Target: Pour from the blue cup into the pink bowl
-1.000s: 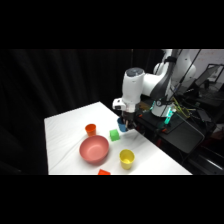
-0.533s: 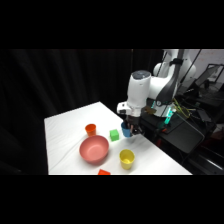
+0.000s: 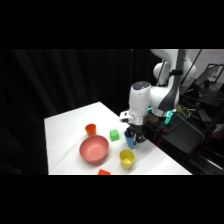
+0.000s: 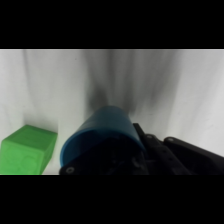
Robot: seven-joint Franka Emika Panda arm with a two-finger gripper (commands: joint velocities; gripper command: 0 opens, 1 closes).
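A brightly lit white table [image 3: 70, 127] stands out against a near-black backdrop in the side view, where the whole scene is soft and the wide pinkish-red bowl [image 3: 94, 149] and small yellow plastic cup [image 3: 126, 158] on that table lack crisp edges. In the wrist view, the small bright blue plastic cup [image 4: 102, 135] is blurred and dim at close range, with a soft grey shadow smearing up the table [image 4: 190, 90] just beyond the cup. Beside the cup, a green block [image 4: 26, 150] is also out of focus.
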